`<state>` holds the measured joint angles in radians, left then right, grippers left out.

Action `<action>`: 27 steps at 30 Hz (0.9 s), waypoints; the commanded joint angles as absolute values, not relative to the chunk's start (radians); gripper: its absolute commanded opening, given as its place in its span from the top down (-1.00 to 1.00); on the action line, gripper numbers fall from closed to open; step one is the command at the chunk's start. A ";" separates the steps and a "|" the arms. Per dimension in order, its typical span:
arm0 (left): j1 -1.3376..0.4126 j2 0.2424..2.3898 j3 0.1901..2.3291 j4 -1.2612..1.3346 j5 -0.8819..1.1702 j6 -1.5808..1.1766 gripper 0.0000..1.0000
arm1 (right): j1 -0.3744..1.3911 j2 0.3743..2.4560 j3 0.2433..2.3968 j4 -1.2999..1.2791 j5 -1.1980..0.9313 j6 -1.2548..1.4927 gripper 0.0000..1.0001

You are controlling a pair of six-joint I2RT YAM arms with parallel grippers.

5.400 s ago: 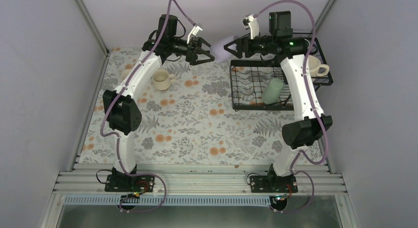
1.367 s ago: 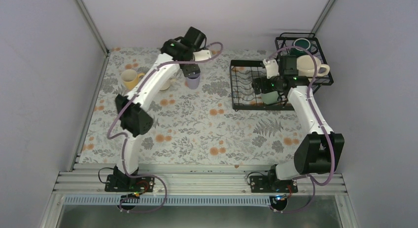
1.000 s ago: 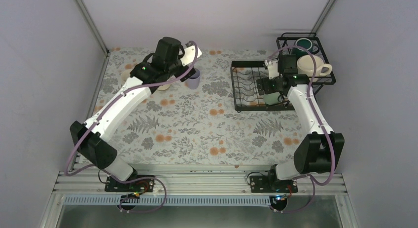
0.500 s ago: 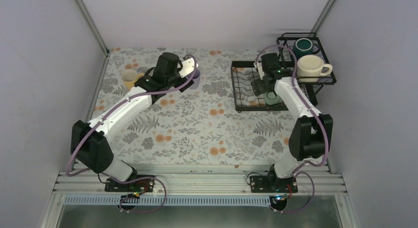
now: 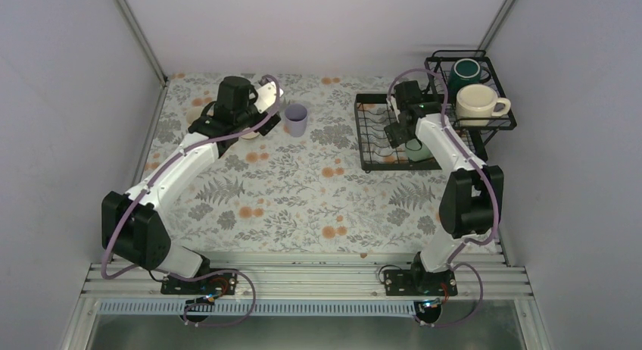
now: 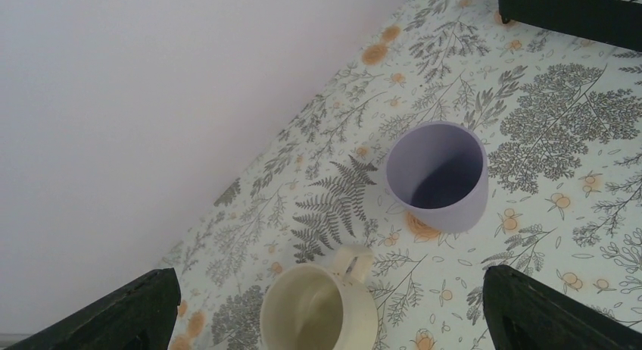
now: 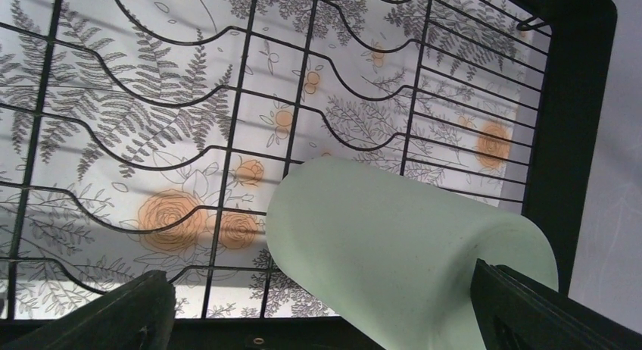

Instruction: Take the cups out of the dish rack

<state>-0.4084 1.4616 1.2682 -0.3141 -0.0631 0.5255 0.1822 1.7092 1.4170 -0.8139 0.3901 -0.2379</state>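
- Having set lavender tumbler [image 6: 437, 176] upright on table [image 5: 303, 191], pulled left gripper [image 6: 327, 289] back, spread, empty.
- Lowered right gripper [image 7: 322, 274], spread, toward mint tumbler [image 7: 409, 244] lying in dish rack [image 7: 568, 100]; next pick.

Top camera overlooks the whole table [image 5: 303, 191]; wrist cameras see close patches.
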 commanded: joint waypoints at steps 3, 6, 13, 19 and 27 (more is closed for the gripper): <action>-0.395 1.469 1.281 -0.292 -0.013 0.498 -0.98 | 0.204 1.699 1.454 -0.893 0.210 -0.212 -1.00; -0.394 1.477 1.296 -0.304 -0.006 0.491 -0.98 | 0.227 1.712 1.478 -0.941 0.086 -0.213 -1.00; -0.394 1.491 1.320 -0.321 -0.010 0.481 -0.98 | 0.278 1.700 1.522 -0.947 -0.040 -0.242 -1.00; -0.394 1.505 1.345 -0.339 -0.008 0.471 -0.98 | 0.281 1.625 1.510 -0.819 0.141 -0.240 -1.00; -0.394 1.500 1.345 -0.324 -0.011 0.445 -1.00 | 0.274 1.530 1.545 -0.825 0.140 -0.242 -1.00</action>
